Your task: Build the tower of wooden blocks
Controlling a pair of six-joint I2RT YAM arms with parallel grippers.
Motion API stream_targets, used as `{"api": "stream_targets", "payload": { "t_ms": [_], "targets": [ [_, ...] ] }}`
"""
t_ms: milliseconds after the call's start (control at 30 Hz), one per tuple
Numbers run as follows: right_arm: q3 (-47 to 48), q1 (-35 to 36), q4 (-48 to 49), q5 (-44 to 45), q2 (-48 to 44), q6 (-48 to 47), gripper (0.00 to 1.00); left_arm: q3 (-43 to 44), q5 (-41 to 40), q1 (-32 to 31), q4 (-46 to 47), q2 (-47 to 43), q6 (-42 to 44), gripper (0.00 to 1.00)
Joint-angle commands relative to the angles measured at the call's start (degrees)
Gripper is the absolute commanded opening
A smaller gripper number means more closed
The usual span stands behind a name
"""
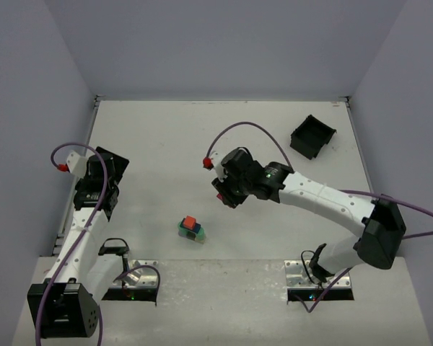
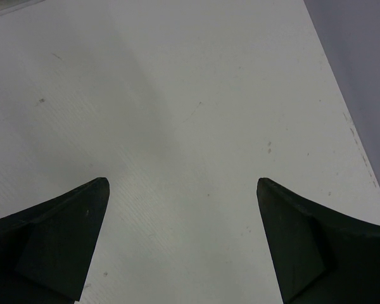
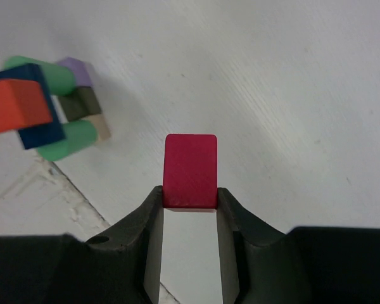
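A small tower (image 1: 192, 229) of wood blocks stands on the white table near the front middle. Its top piece is red-orange, over blue, green, purple and tan ones. It also shows at the upper left of the right wrist view (image 3: 44, 107). My right gripper (image 1: 222, 196) hovers above the table up and to the right of the tower. It is shut on a magenta block (image 3: 190, 171), which sticks out past the fingertips. My left gripper (image 2: 182, 190) is open and empty over bare table at the far left (image 1: 101, 189).
A square black bin (image 1: 312, 136) sits at the back right of the table. Grey walls close in the table at the left, back and right. The table's scuffed front edge (image 3: 57, 190) shows below the tower in the right wrist view.
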Motion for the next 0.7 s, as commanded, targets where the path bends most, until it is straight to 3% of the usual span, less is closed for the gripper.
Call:
{"api": "stream_targets", "payload": {
  "t_ms": [0, 333, 667],
  "targets": [
    [11.02, 7.17, -5.73, 5.36, 3.10, -1.73, 0.18, -0.21, 0.22, 0.27, 2.14, -1.50, 0.90, 1.00],
    [26.26, 15.19, -14.18, 4.58, 13.79, -1.40, 0.23, -0.23, -0.67, 0.27, 1.52, -2.58, 0.98, 1.00],
    [31.68, 18.52, -18.73, 5.16, 18.48, 0.09, 0.25, -0.11, -1.19, 0.27, 1.26, -2.57, 0.90, 1.00]
  ]
}}
